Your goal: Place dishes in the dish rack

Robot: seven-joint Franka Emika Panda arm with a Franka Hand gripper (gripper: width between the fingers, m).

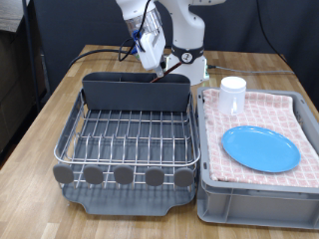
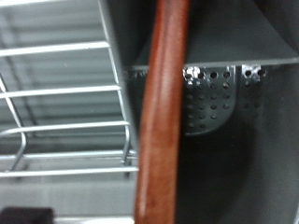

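Wooden spoon (image 2: 161, 121) leaning inside caddy (image 1: 135, 92); claw (image 1: 152, 62) above.

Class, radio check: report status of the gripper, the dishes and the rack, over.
Gripper above caddy, wooden spoon running down into it. Plate and mug on towel in crate. Rack wires bare.

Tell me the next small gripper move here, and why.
Probably finish opening the gripper and lift away: the wooden spoon already leans down into the caddy, whose perforated floor shows behind it, so it can be let go. The plate and mug wait on the towel.
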